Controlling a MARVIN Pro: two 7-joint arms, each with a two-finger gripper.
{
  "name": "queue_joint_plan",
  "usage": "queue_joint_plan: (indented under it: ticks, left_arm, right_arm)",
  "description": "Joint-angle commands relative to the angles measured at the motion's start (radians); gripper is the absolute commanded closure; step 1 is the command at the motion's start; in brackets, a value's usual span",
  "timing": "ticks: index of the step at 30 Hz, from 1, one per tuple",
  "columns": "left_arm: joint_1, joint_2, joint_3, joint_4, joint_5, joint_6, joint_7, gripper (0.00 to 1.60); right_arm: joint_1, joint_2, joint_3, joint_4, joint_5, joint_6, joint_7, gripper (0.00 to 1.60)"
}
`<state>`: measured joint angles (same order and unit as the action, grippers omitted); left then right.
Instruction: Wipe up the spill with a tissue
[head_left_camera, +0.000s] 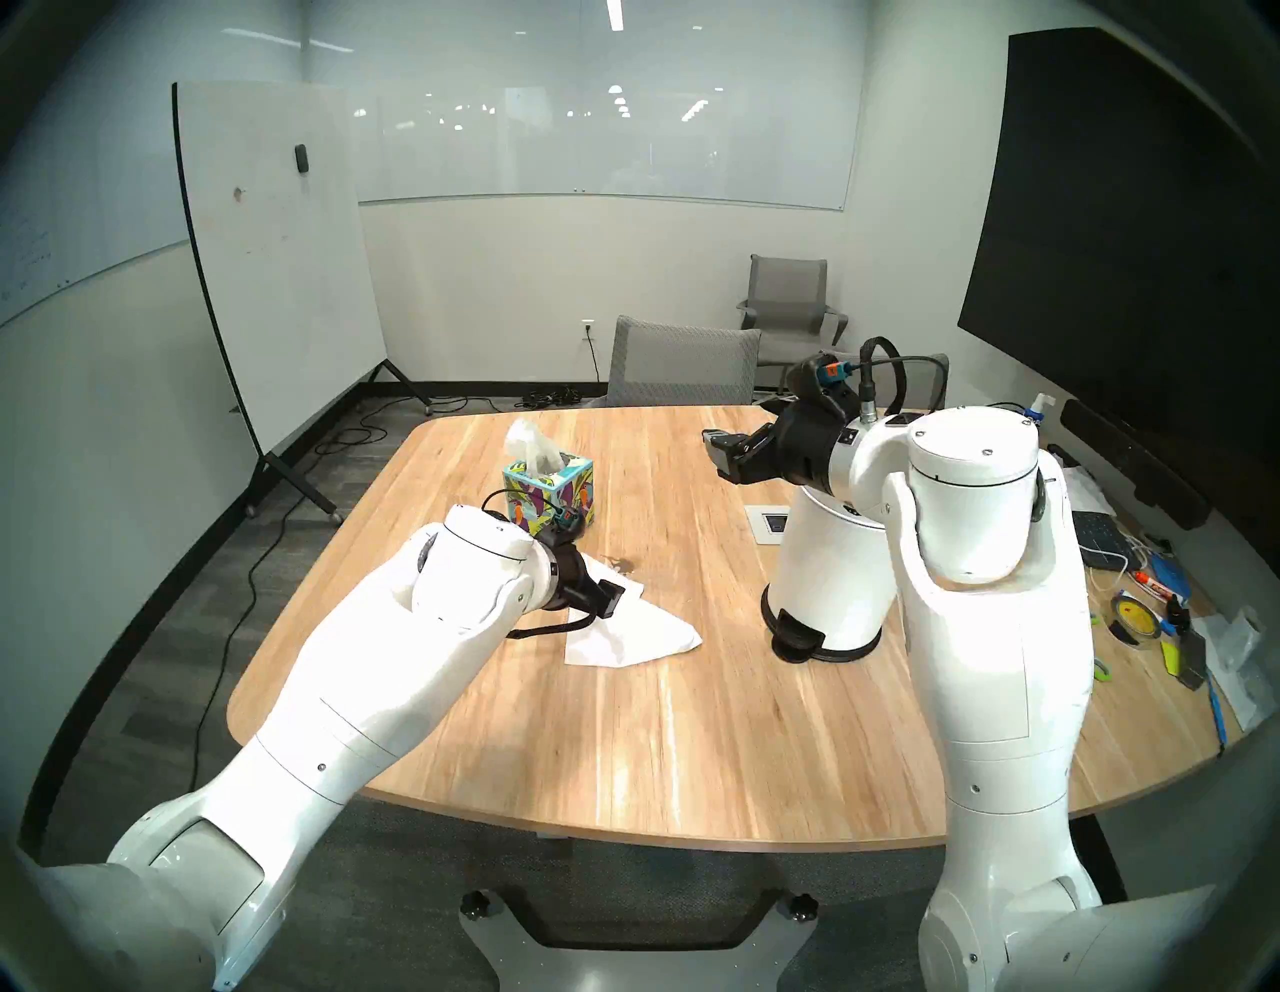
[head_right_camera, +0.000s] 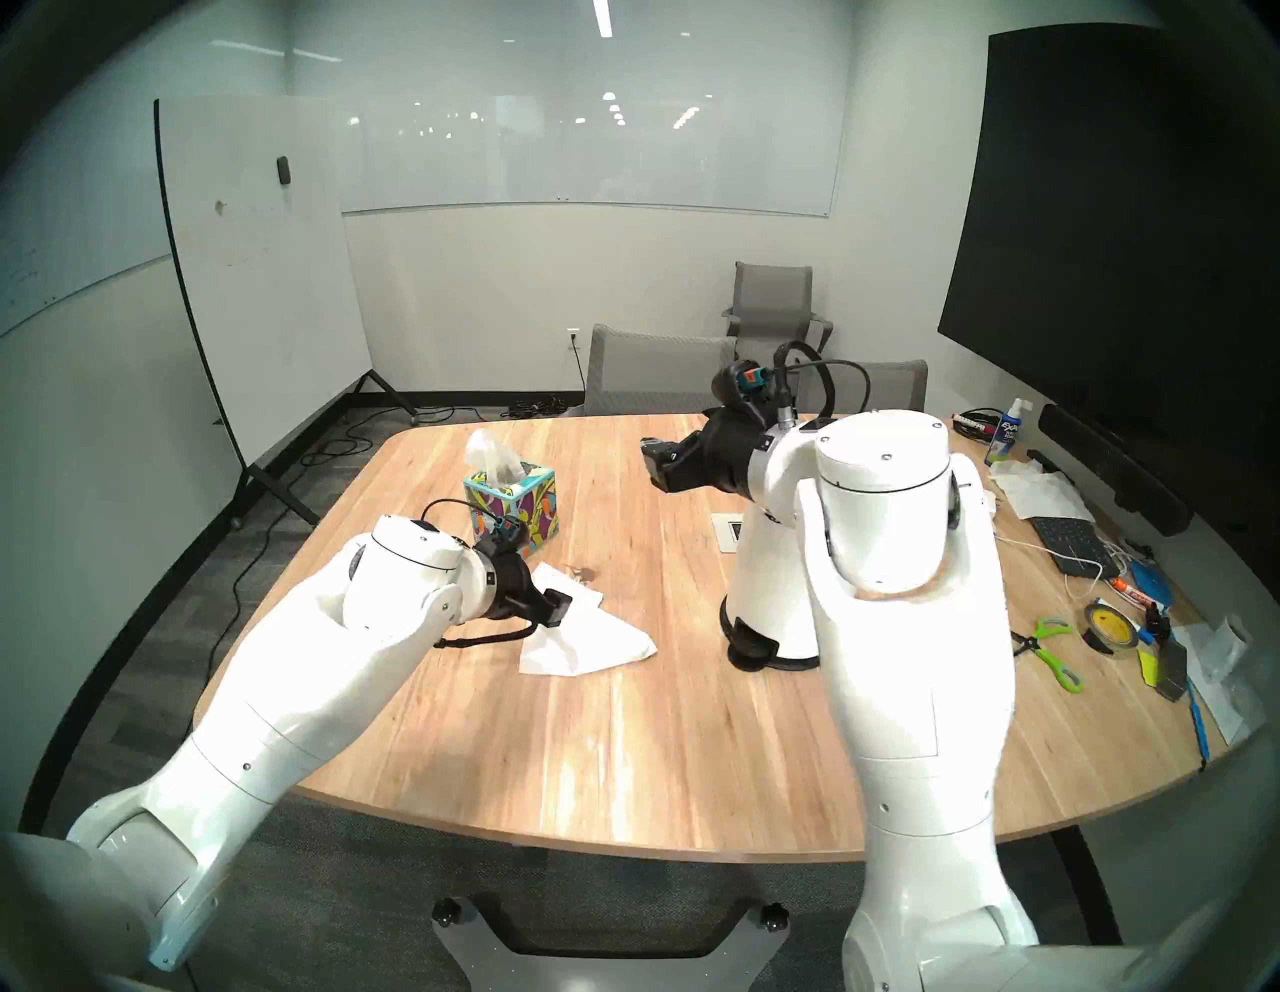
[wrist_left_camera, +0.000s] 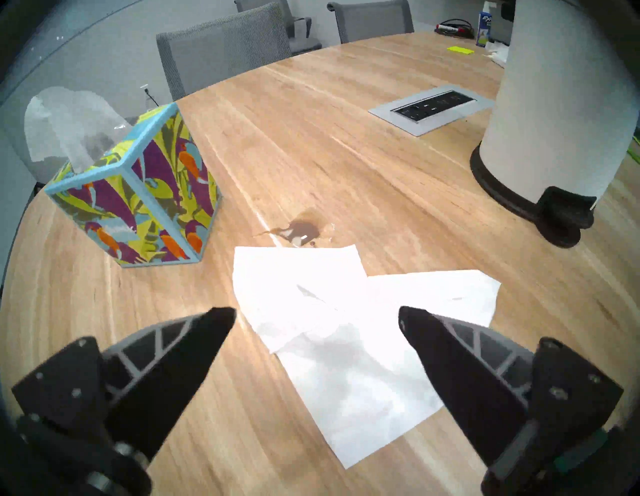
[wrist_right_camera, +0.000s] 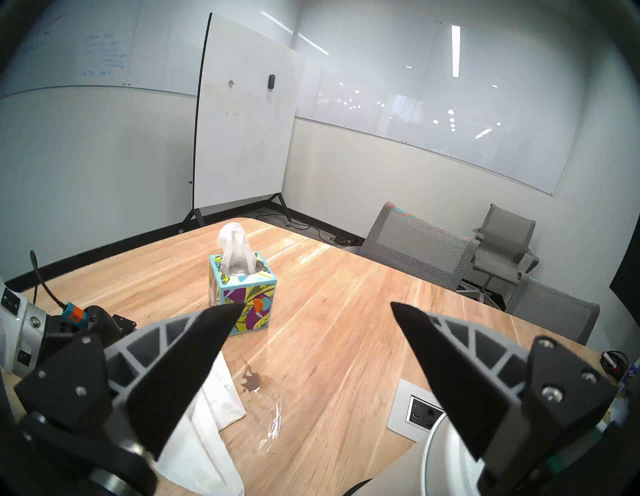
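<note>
One box (wrist_left_camera: 138, 194), printed with toucans, stands ahead and to the left of the left gripper (wrist_left_camera: 317, 320), a white sheet poking from its top. The left gripper hangs low over the table (head_left_camera: 623, 727) with its two fingers (wrist_left_camera: 194, 346) spread wide and nothing between them. One tissue (wrist_left_camera: 346, 346) lies flat on the wood directly under and just ahead of that gripper, loosely folded, with a faint grey mark or two on it. One spill (wrist_left_camera: 303, 230), small and dark brown, sits just past the tissue's far edge, touching or nearly touching it; which, I cannot tell. It is uncovered.

Further right, one white bin (head_left_camera: 824, 575) with a black pedal stands on the table, well to the right of the left gripper and below the right gripper (head_left_camera: 720, 454). One grey outlet panel (wrist_left_camera: 433, 109) is set into the table beside the bin. The right gripper is held high above the table, fingers (wrist_right_camera: 194, 363) wide apart and empty. Three grey chairs (wrist_right_camera: 415, 246) stand beyond the table.
</note>
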<state>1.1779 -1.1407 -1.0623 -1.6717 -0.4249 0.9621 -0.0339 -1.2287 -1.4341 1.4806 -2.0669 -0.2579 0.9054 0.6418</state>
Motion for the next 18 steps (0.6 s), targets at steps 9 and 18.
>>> queue_joint_plan:
  ticks: [9,18]
  left_arm:
    - [-0.033,-0.092,0.036,0.126,-0.013,-0.002,0.058,0.0]
    - [-0.074,-0.136,0.076,0.275,-0.009,-0.052,0.061,0.0]
  right_arm:
    - [0.011,0.0,0.0,-0.017,0.0,-0.001,0.001,0.0]
    - [0.011,0.0,0.0,-0.017,0.0,-0.001,0.001,0.0]
